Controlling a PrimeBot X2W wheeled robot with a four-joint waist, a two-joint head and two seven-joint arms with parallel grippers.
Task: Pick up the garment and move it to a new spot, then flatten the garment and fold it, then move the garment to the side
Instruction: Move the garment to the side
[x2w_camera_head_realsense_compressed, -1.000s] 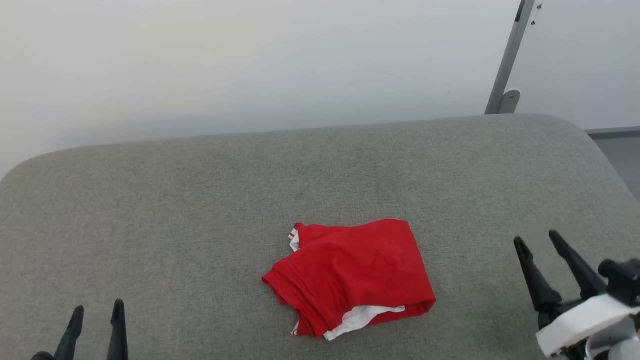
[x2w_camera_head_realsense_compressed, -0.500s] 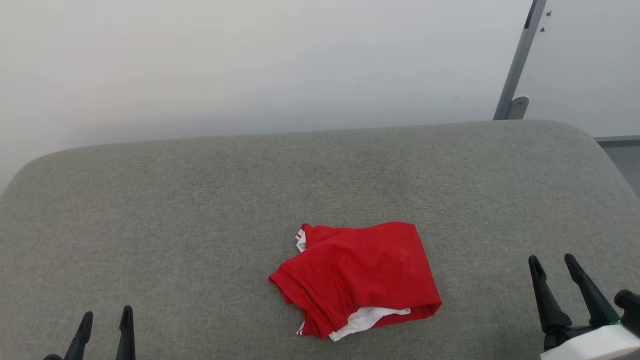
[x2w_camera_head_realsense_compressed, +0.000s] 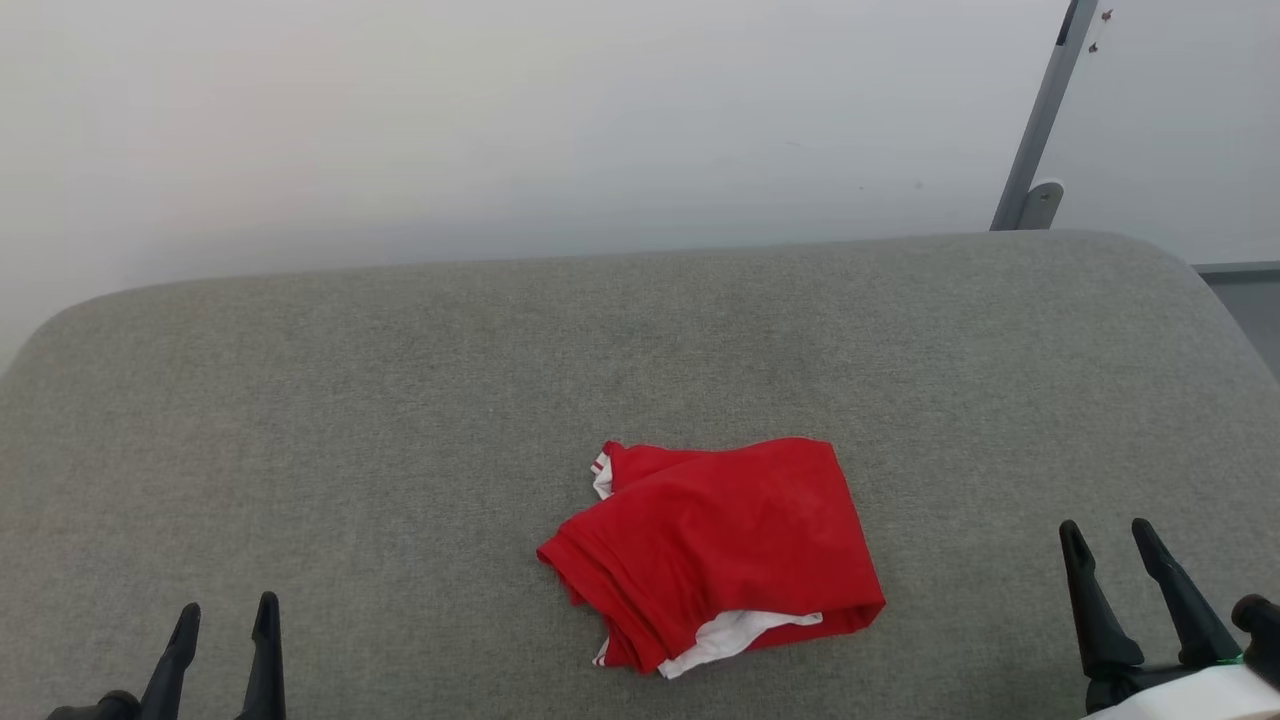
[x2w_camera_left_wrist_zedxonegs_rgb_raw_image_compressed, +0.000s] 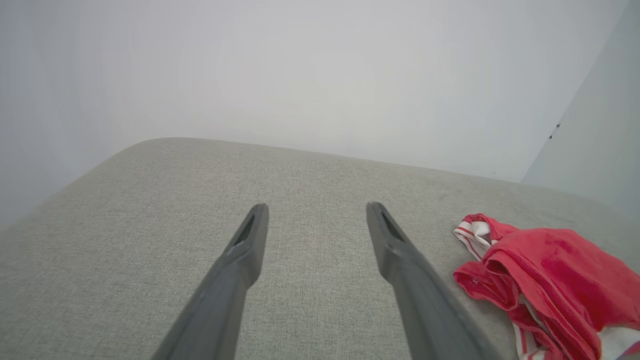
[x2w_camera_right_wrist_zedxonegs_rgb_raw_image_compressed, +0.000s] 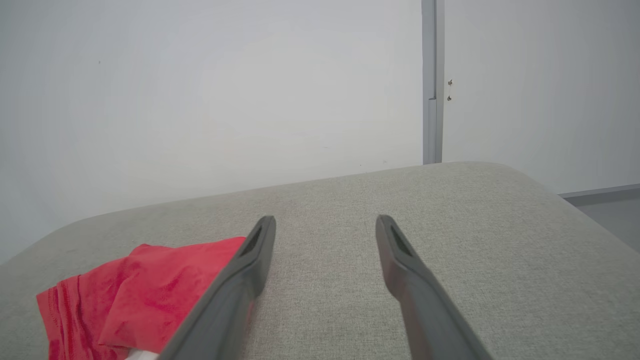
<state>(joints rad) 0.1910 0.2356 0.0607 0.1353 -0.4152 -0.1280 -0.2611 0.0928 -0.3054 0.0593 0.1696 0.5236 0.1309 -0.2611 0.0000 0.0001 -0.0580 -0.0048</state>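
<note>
The garment (x2w_camera_head_realsense_compressed: 715, 550), a bright red shirt with white showing at its edges, lies folded into a compact bundle on the grey cushioned surface (x2w_camera_head_realsense_compressed: 400, 400), a little right of centre. My left gripper (x2w_camera_head_realsense_compressed: 227, 615) stands open at the lower left, well away from the garment. My right gripper (x2w_camera_head_realsense_compressed: 1108, 535) is open at the lower right, apart from the shirt's right edge. In the left wrist view the garment (x2w_camera_left_wrist_zedxonegs_rgb_raw_image_compressed: 555, 280) lies right of my open left gripper (x2w_camera_left_wrist_zedxonegs_rgb_raw_image_compressed: 316, 212). In the right wrist view the garment (x2w_camera_right_wrist_zedxonegs_rgb_raw_image_compressed: 145, 295) lies left of my open right gripper (x2w_camera_right_wrist_zedxonegs_rgb_raw_image_compressed: 325, 222).
A pale wall rises behind the grey surface's rounded far edge. A grey metal post (x2w_camera_head_realsense_compressed: 1040, 120) stands at the back right, with a strip of floor (x2w_camera_head_realsense_compressed: 1245, 300) beyond the right corner. Bare grey fabric spreads left of the garment.
My right gripper has barely moved at the lower right, still apart from the garment. The left gripper shifted slightly right. The garment lies as before; the camera drifted a little.
</note>
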